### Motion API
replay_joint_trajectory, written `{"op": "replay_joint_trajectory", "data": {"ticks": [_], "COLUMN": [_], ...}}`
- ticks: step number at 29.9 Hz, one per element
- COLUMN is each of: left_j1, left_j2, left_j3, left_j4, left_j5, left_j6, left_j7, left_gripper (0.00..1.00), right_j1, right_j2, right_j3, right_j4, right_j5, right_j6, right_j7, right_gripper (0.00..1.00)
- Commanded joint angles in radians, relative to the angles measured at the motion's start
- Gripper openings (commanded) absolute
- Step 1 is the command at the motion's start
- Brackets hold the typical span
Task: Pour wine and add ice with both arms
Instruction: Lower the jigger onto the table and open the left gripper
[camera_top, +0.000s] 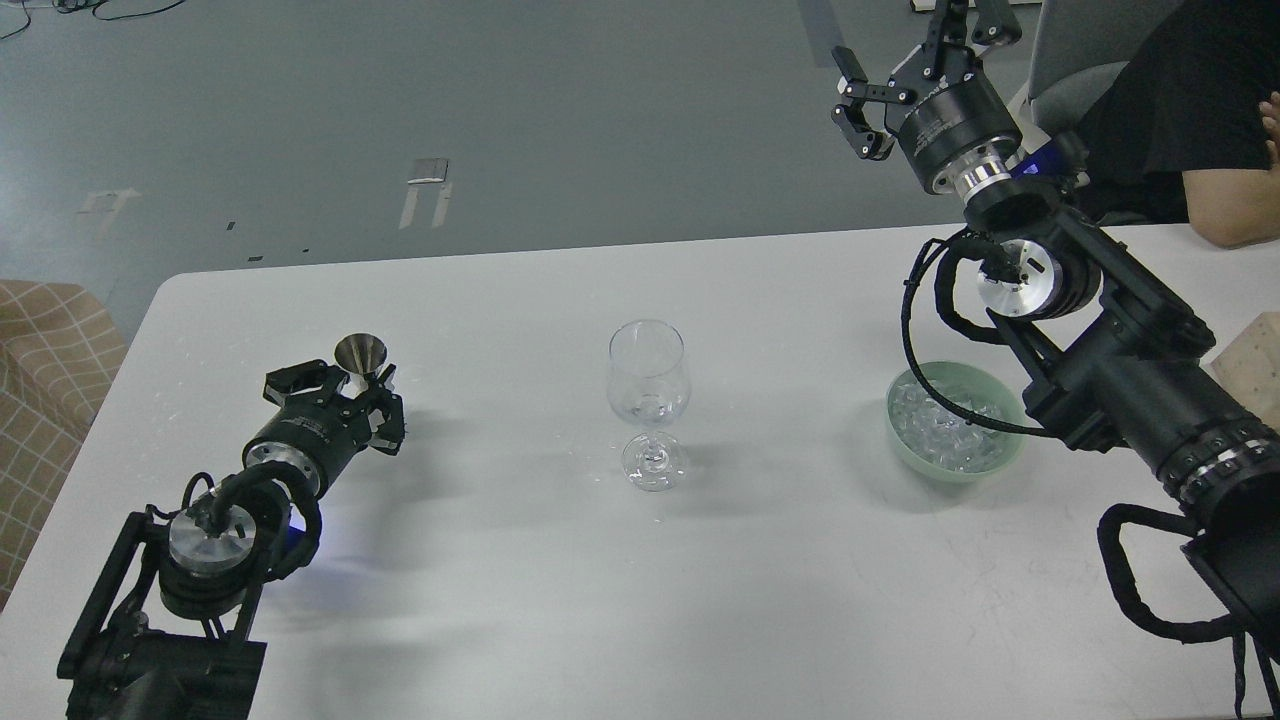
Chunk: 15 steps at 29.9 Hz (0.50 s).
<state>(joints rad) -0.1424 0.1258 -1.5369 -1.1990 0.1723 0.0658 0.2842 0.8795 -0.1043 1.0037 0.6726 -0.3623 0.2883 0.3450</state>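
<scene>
A clear stemmed wine glass (648, 400) stands upright at the middle of the white table (520, 590); it holds very little. A pale green bowl (902, 450) to its right holds a heap of clear ice cubes (940, 432). My left gripper (358, 392) is low over the table's left part, shut on a small cone-shaped metal cup (360, 352) that stands upright. My right gripper (915, 60) is open and empty, raised high beyond the table's far right edge, well above and behind the bowl. My right arm's cable (915, 345) hangs over the bowl.
A person in black sits at the far right, forearm (1235, 215) on the table. A beige block (1252, 355) lies at the right edge. A checked seat (50, 380) stands left of the table.
</scene>
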Motion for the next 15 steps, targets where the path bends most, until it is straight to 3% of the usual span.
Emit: {"op": "replay_joint_trajectory", "data": {"ticks": [1, 5, 15], "left_j1": [0.012, 0.014, 0.015], "left_j2": [0.000, -0.003, -0.005], "left_j3": [0.000, 0.000, 0.000], "left_j4": [0.007, 0.009, 0.010], "left_j5": [0.001, 0.001, 0.001], "left_j6": [0.000, 0.000, 0.002], "left_j7": [-0.013, -0.033, -0.031], "left_gripper": [0.35, 0.35, 0.41], "right_j1": [0.001, 0.003, 0.004], "right_j2": [0.005, 0.006, 0.008], "right_j3": [0.000, 0.000, 0.000], "right_j4": [-0.002, -0.002, -0.002], "right_j5": [-0.001, -0.001, -0.001], "right_j6": [-0.001, -0.011, -0.012], "right_j7": [0.000, 0.000, 0.000], "right_gripper": [1.00, 1.00, 1.00]}}
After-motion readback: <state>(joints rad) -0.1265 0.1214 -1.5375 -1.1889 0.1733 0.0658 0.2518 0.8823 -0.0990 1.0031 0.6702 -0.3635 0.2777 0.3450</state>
